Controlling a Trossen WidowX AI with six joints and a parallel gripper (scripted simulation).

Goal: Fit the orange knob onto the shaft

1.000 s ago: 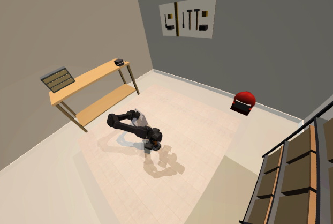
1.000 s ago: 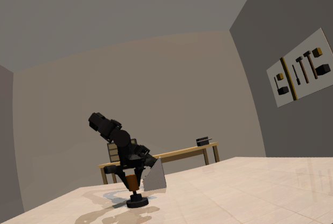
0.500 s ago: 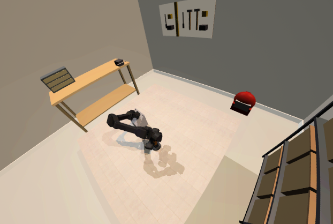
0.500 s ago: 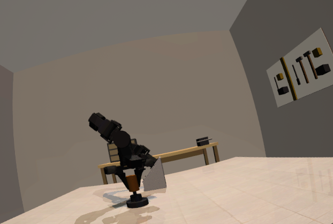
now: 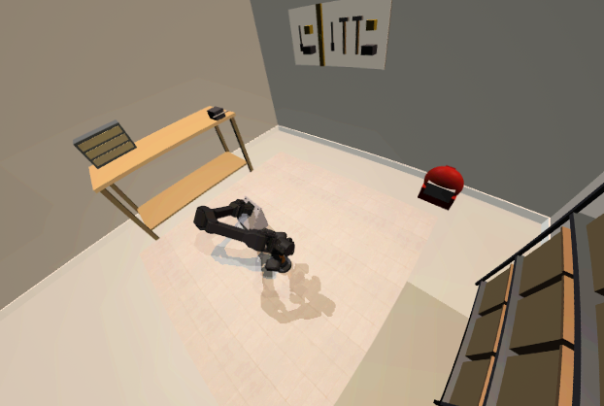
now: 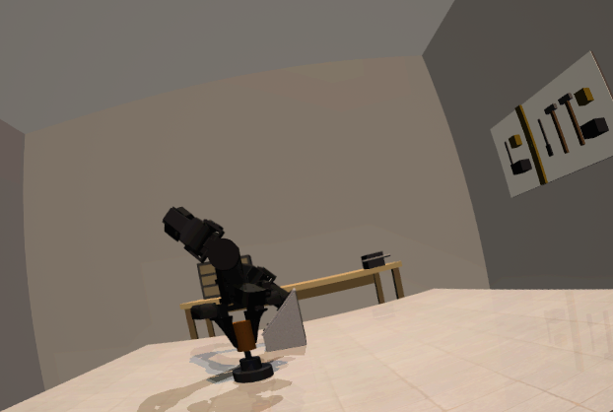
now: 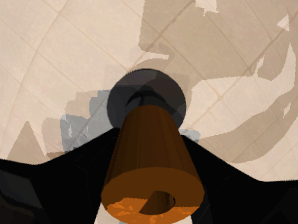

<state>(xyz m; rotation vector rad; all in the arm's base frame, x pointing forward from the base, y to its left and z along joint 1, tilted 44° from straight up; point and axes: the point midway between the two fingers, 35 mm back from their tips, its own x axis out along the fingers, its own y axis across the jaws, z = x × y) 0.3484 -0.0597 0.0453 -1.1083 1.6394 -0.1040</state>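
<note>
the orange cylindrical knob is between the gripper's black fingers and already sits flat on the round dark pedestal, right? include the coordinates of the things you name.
Not quite: the exterior view shows the orange cylindrical knob (image 6: pixel 244 336) (image 7: pixel 150 145) raised above the round dark pedestal (image 6: pixel 252 373) (image 7: pixel 146 80), with a stretch of shaft (image 6: pixel 247 354) visible below it. It is indeed between the black fingers.

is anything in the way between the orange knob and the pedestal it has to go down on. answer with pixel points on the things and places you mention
Nothing visible blocks the way. The gripper (image 6: pixel 245 340) (image 7: pixel 149 137) holds the orange knob (image 6: pixel 243 336) (image 7: pixel 152 145) directly above the round pedestal (image 6: pixel 253 373) (image 7: pixel 146 80), with only the dark shaft (image 6: pixel 247 354) showing between them. Whether the flats line up can't be seen.
</note>
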